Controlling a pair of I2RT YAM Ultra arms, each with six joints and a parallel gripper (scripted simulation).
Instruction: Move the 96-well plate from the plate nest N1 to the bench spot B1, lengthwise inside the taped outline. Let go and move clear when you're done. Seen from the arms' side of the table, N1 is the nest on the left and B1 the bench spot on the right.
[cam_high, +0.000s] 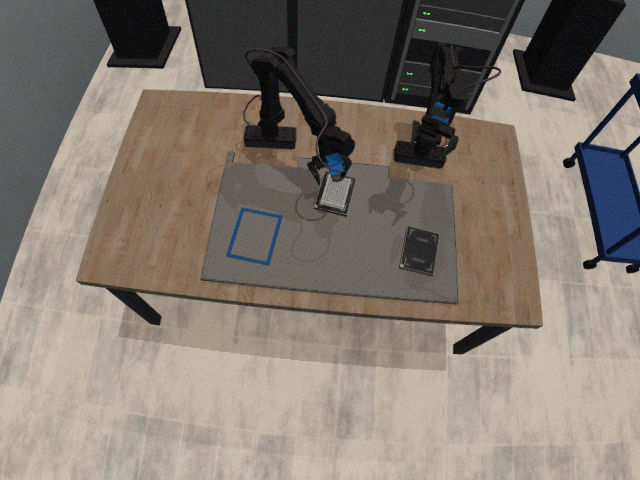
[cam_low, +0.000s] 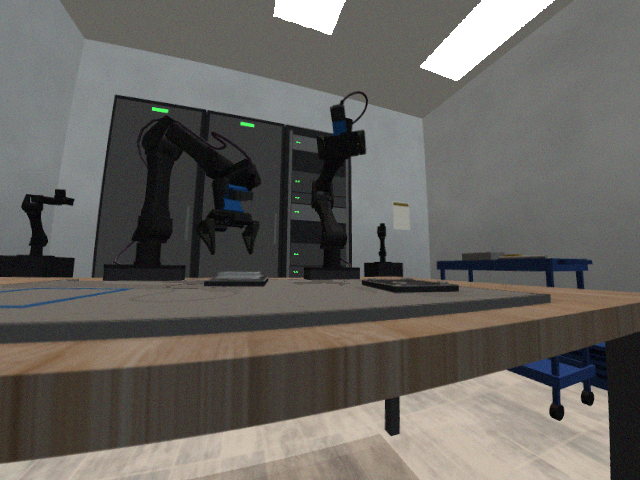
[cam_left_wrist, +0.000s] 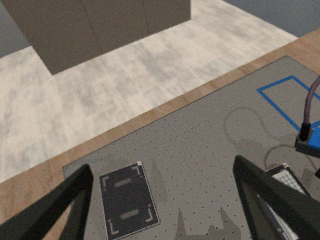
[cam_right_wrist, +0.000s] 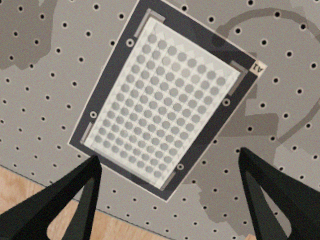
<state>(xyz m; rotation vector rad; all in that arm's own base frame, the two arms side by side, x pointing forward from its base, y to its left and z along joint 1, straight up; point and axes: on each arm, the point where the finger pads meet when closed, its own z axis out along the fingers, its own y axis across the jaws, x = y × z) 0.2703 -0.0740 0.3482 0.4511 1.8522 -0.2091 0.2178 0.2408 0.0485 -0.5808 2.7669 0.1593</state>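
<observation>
The white 96-well plate (cam_high: 334, 195) sits in a dark plate nest on the grey mat; it fills the right wrist view (cam_right_wrist: 162, 117) and shows low in the exterior view (cam_low: 236, 279). My right gripper (cam_high: 323, 173) hangs open just above the plate's far end, fingers spread wide and touching nothing (cam_right_wrist: 170, 200), (cam_low: 229, 235). The blue taped outline (cam_high: 254, 236) lies empty on the mat. My left gripper (cam_high: 442, 138) is open and empty, held high near its base (cam_left_wrist: 165, 200).
A second, empty dark nest (cam_high: 419, 249) lies at the other side of the mat, also in the left wrist view (cam_left_wrist: 128, 206). Server racks stand behind the table. A blue cart (cam_high: 610, 191) stands beside the table.
</observation>
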